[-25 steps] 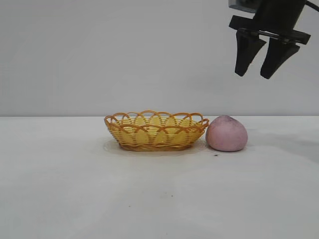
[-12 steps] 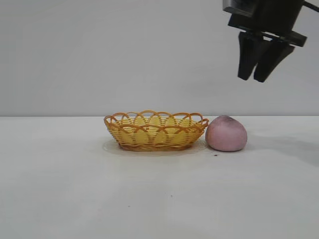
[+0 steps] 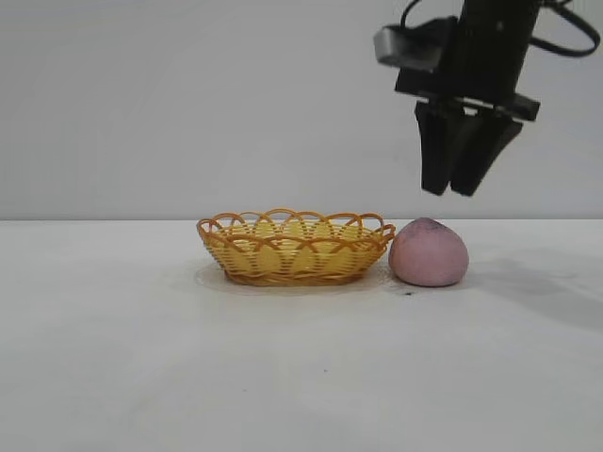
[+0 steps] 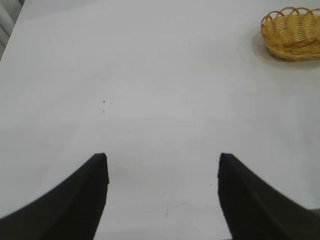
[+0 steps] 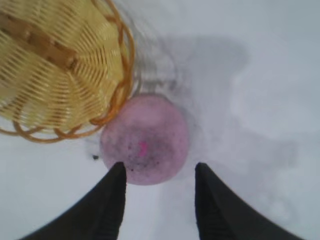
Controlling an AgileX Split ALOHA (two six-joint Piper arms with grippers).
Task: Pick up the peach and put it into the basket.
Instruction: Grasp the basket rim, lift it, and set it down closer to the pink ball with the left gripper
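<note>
The dusty-pink peach [image 3: 429, 252] rests on the white table, touching the right end of the yellow-orange wicker basket [image 3: 295, 247]. My right gripper [image 3: 450, 192] hangs open and empty in the air just above the peach, a little to its right. In the right wrist view the peach [image 5: 145, 139] lies just ahead of the open gripper [image 5: 160, 167], next to the basket [image 5: 60, 65]. My left gripper [image 4: 162, 157] is open over bare table, out of the exterior view; the basket [image 4: 292, 32] shows far off.
The white table [image 3: 141, 358] spreads wide to the left and front of the basket. A small dark speck [image 3: 408, 292] lies on it just in front of the peach. A plain grey wall stands behind.
My right gripper has come down and to the left, from the upper right corner to just above the peach, and has turned about its axis. The peach and basket have not moved.
</note>
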